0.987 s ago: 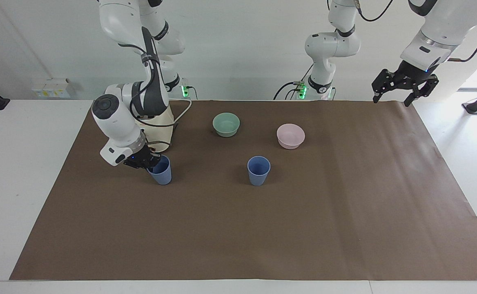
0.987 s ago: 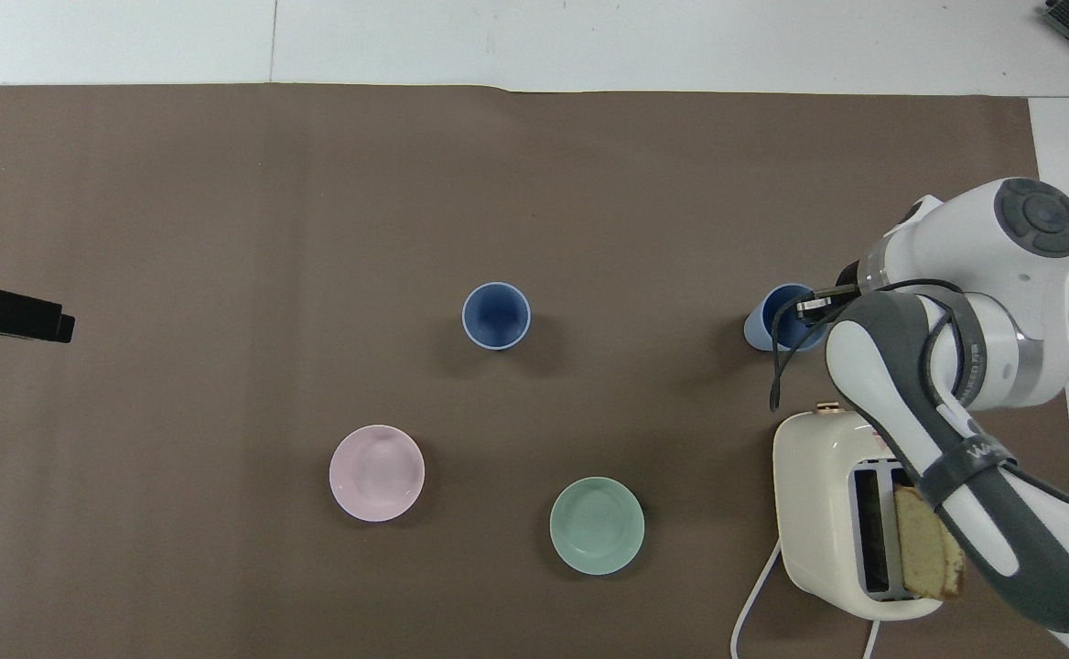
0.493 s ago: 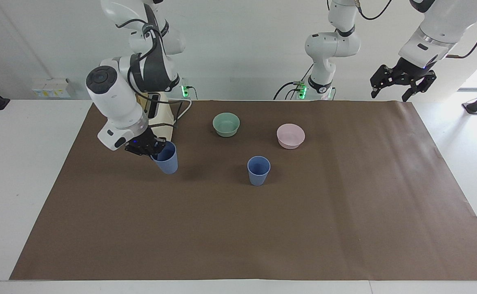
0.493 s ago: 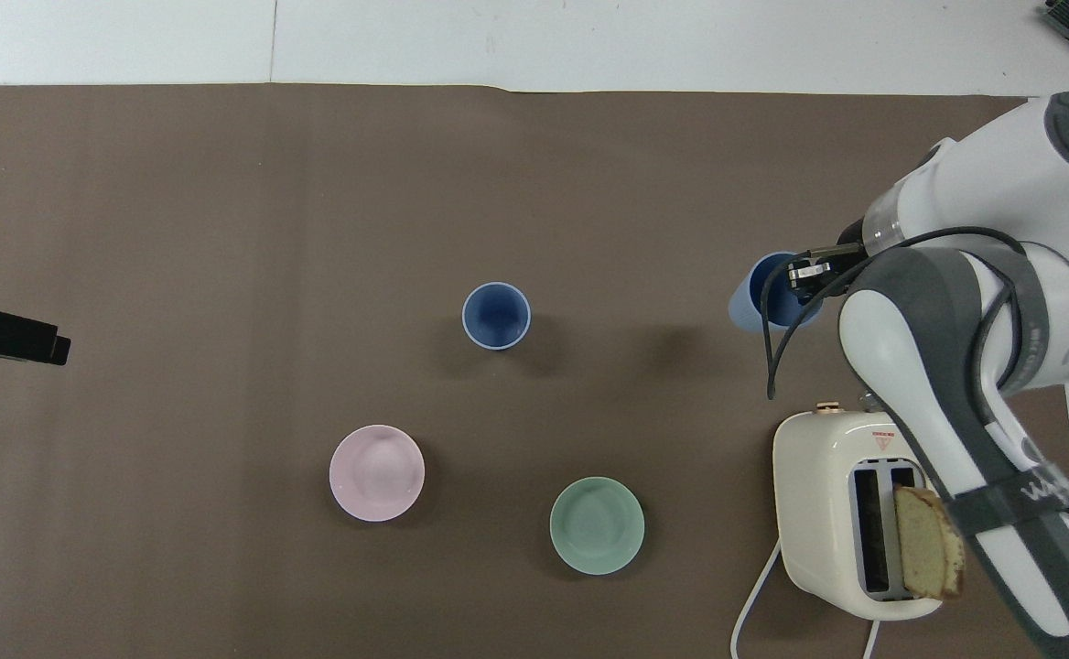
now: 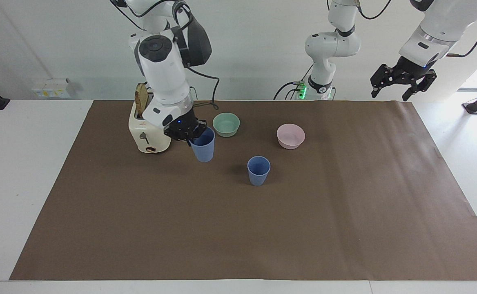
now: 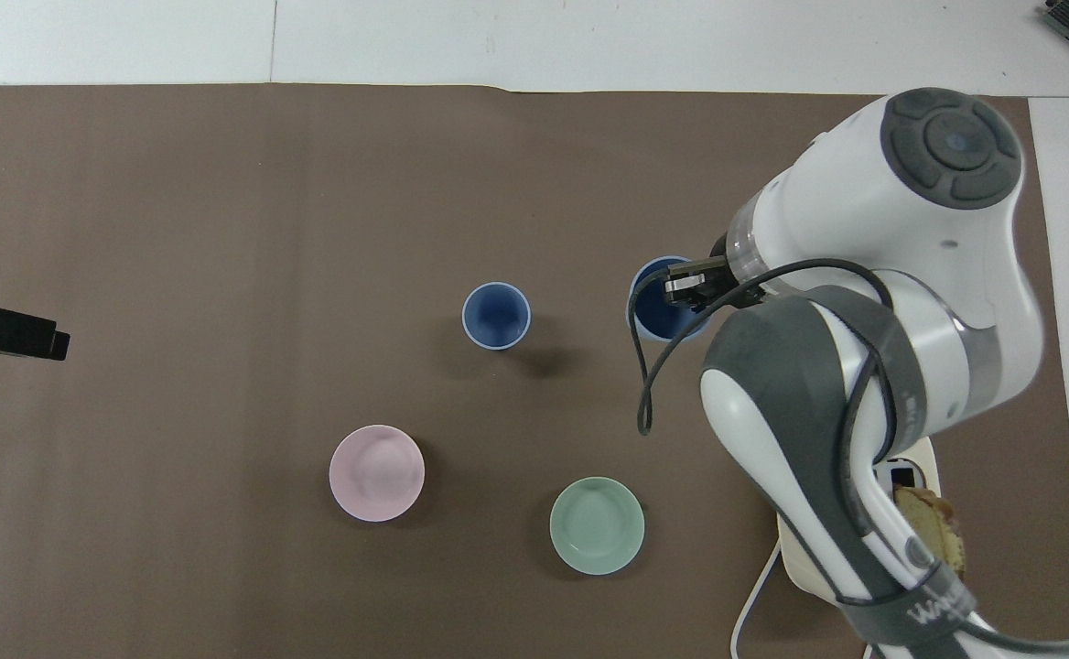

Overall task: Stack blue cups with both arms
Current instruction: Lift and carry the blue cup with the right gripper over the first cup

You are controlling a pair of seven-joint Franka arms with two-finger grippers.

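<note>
One blue cup point(image 5: 202, 149) hangs in the air over the brown mat point(image 5: 344, 212), pinched at its rim by the right gripper point(image 5: 184, 133). The other cup point(image 5: 258, 170) stands mid-mat. The left gripper point(image 5: 402, 81) waits, fingers spread, empty, before the white wall point(image 5: 255, 45).

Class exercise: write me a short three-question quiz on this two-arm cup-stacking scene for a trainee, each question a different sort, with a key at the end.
1. True or false: the right gripper holds a blue cup in the air.
2. Which bowl is nearer to the toaster? A) mint-green bowl B) pink bowl
3. Fill in: the left gripper waits with its jaws ____.

Key
1. True: its jaws are shut on the rim and the cup hangs clear of the brown mat.
2. A
3. open; it hangs above the mat's corner at the left arm's end, while the other blue cup stands alone.
</note>
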